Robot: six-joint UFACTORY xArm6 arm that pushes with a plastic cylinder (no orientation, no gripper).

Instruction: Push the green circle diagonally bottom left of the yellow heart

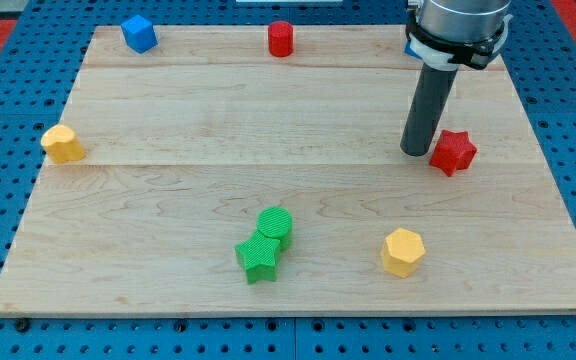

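Note:
The green circle (275, 223) lies on the wooden board (168, 200) at lower centre, touching a green star (258, 257) just below and to its left. The yellow heart (62, 143) sits at the board's left edge, far up and left of the green circle. My tip (415, 151) rests on the board at the view's right, right beside the left side of a red star (453, 152), far from the green circle.
A yellow hexagon (402, 251) lies at lower right. A blue cube (139, 33) is at the top left and a red cylinder (281, 38) at top centre. A blue pegboard surrounds the board.

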